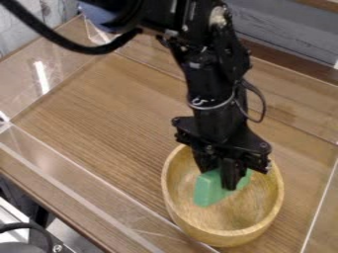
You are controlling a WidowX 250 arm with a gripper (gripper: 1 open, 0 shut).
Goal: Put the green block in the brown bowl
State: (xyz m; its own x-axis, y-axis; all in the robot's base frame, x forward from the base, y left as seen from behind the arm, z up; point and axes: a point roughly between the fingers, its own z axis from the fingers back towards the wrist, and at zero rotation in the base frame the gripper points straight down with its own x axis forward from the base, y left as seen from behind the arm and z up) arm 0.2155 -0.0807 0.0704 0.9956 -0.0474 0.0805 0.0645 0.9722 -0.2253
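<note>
Over the brown bowl (pixel 224 198), near its middle, the black arm reaches steeply down, and its fingers (pixel 227 172) are clamped tight on the upper end of the green block (pixel 211 187). That block hangs tilted inside the bowl's rim, its lower end close to the bowl's floor; whether it touches the wood cannot be told. Beneath the bowl lies the wood-grain worktop (pixel 106 109), with the bowl sitting toward its near right part. A clear wall (pixel 46 163) borders the worktop to the bowl's left.
</note>
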